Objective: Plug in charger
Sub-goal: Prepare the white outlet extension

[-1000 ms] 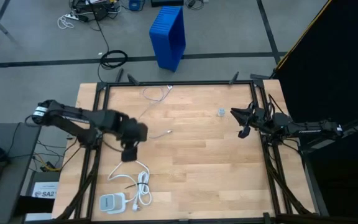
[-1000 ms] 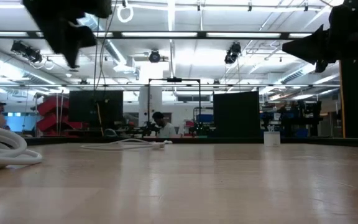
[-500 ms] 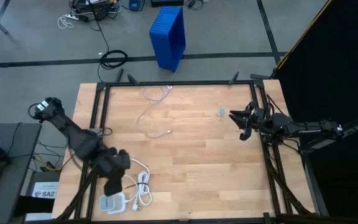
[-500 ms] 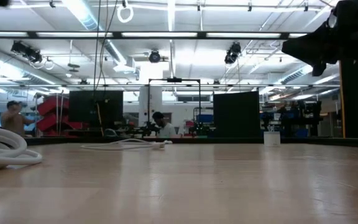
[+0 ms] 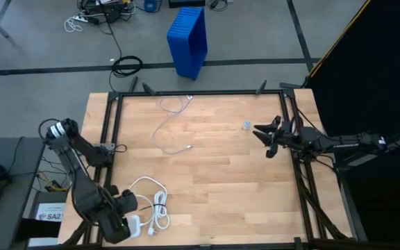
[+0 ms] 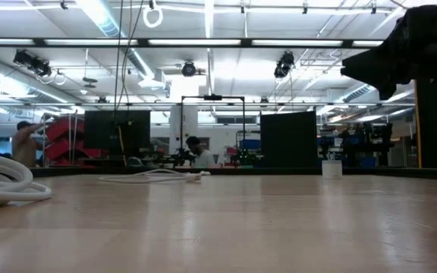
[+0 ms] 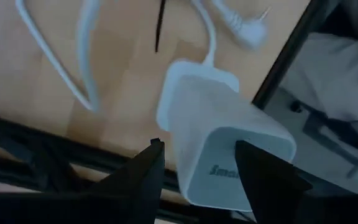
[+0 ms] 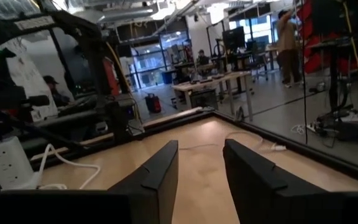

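While the left gripper (image 7: 194,163) hangs with fingers spread either side of the charger (image 7: 219,140) at the table's (image 5: 221,160) near-left corner, we judge the brick rigid, light, smooth-sided. We'd pinch its flat flanks, minding drag from the stiff cord (image 5: 155,201); the right gripper (image 8: 199,168) waits narrowly parted at the right edge

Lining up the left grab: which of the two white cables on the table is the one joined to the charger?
The thick coiled cord at the near left corner, running into the charger between the left gripper's fingers. The thin cable lies apart, farther back.

Pale grey-white charger (image 7: 229,140) (white cord (image 5: 155,201)) on light wood-plank table (image 5: 214,167); blue bin (image 5: 188,39).
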Action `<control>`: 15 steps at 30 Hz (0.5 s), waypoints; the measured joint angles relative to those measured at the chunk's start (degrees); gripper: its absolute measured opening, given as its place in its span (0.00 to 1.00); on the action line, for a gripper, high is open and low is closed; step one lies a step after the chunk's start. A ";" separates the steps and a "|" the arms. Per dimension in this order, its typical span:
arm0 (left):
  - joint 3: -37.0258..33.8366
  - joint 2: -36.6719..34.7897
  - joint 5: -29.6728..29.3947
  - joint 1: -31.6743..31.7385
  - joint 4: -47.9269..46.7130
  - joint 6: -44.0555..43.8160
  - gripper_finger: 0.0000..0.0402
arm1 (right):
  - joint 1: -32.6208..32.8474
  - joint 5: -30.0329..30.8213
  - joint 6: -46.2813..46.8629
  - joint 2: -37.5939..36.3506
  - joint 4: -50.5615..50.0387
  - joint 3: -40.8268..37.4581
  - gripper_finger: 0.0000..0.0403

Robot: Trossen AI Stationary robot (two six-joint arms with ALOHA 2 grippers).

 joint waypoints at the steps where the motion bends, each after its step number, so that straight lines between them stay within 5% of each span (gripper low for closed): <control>1: 0.02 0.20 0.07 -0.25 0.68 0.37 0.46 | 0.00 -0.03 0.26 0.47 -0.02 0.00 0.28; 15: 6.80 0.02 -1.21 -0.49 -2.89 1.65 0.73 | 0.07 0.02 1.92 4.29 2.69 0.00 0.33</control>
